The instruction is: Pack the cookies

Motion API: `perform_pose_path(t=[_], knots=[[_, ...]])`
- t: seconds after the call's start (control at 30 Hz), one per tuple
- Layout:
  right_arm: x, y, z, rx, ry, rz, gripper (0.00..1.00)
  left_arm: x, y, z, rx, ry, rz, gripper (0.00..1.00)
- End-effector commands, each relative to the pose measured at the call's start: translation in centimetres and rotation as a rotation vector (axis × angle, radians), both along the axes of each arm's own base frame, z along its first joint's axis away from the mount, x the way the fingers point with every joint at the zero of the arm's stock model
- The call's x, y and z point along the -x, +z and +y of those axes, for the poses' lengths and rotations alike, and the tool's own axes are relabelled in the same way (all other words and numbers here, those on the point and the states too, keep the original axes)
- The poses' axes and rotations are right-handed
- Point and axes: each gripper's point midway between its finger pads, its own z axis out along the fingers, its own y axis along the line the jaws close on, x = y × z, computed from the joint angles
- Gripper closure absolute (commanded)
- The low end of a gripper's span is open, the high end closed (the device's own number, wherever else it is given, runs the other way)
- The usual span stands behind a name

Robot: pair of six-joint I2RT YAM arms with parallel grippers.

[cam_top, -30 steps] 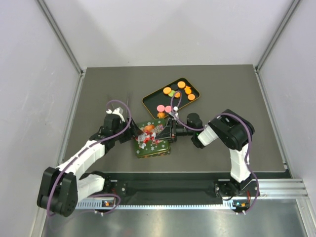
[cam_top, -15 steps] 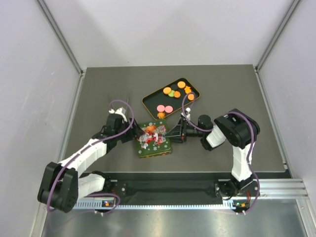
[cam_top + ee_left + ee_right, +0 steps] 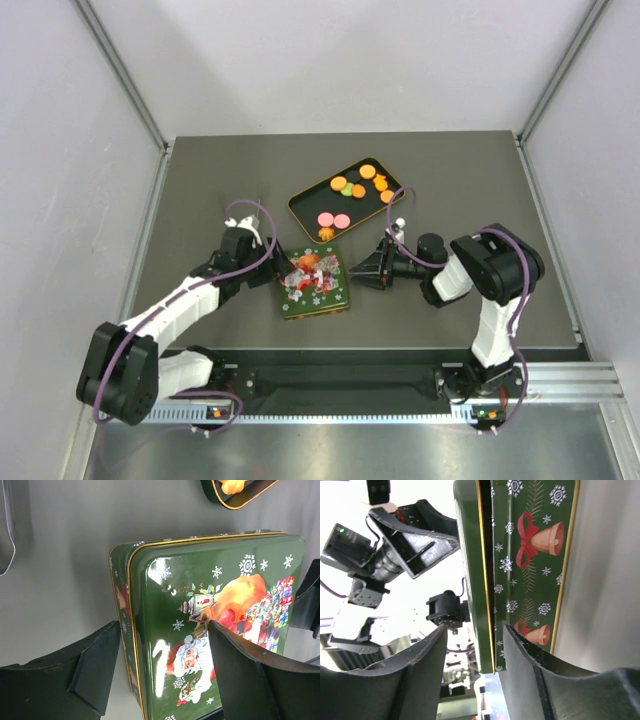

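The cookies [image 3: 358,186] lie in a shallow black tray with a gold rim [image 3: 293,204]: several orange discs, two pink ones [image 3: 333,219] and a green one. One orange cookie [image 3: 232,485] shows at the tray's corner [image 3: 247,496]. A closed green Christmas tin [image 3: 318,290] [image 3: 165,565] [image 3: 530,555] sits in front of the tray. My left gripper [image 3: 283,268] [image 3: 164,630] is open and straddles the tin's left edge, one finger outside the wall and one over the lid. My right gripper [image 3: 362,272] [image 3: 475,630] is open just right of the tin, holding nothing.
A thin bent metal piece [image 3: 6,530] lies on the dark table left of the tin. Grey enclosure walls [image 3: 110,120] stand on the left, the right and at the back. The arm bases and a rail [image 3: 350,385] run along the near edge.
My right gripper has opened and drawn back to the right, away from the tin. The tin now lies flat on the table. The left gripper has shifted slightly toward it.
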Motion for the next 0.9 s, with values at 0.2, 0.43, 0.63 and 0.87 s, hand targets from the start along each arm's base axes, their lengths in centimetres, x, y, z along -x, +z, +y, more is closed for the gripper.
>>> perform_pose_path(t=[0.2,0.43,0.63,0.87], knots=[[-2.0,-0.1,-0.9,0.194,-0.052,-0.203,0.39,-0.4,2.7,0.0,-0.059,-0.032,-0.059,0.15],[-2.8,0.3,0.0,0.370,-0.035,-0.347,0.22,-0.2,5.1,-0.6,-0.029,-0.079,-0.101,0.11],[-4.6,0.7,0.9,0.455,-0.040,-0.399,0.17,1.3,5.3,0.2,-0.029,-0.040,-0.041,0.09],[-6.8,1.1,2.1,0.478,-0.039,-0.424,0.17,4.0,4.5,0.2,0.037,-0.035,-0.009,0.08]])
